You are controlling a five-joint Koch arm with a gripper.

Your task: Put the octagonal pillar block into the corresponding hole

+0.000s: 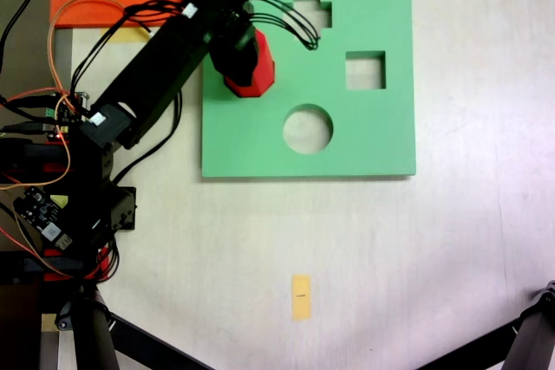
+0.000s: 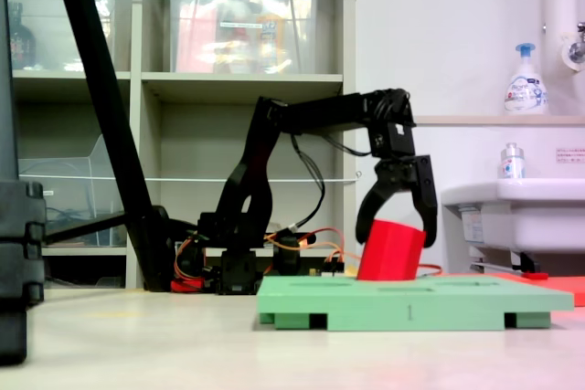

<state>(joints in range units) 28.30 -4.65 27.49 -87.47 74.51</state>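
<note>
- The red block (image 2: pixel 390 250) sits on the left part of the green board (image 2: pixel 411 297) in the second exterior view, tilted, its lower edge on the board's top surface.
- The gripper (image 2: pixel 396 212) hangs directly over the block, its two black fingers (image 2: pixel 424 200) spread and reaching down on either side of the block's upper end.
- In that view the jaws are wide apart; whether the fingers actually press the block's sides cannot be told.
- In the first exterior view the arm (image 1: pixel 156 71) reaches from the lower left toward the board (image 1: pixel 251 136), and the gripper (image 1: pixel 236 45) covers much of the block (image 1: pixel 257 67), which shows at its lower right.
- The block lies near the board's left edge in the first exterior view, apart from the round cutout (image 1: pixel 308 128), the square cutout (image 1: pixel 365 71) and the notched cutout (image 1: pixel 314 12).
- An eight-sided hole is not visible in either view.
</note>
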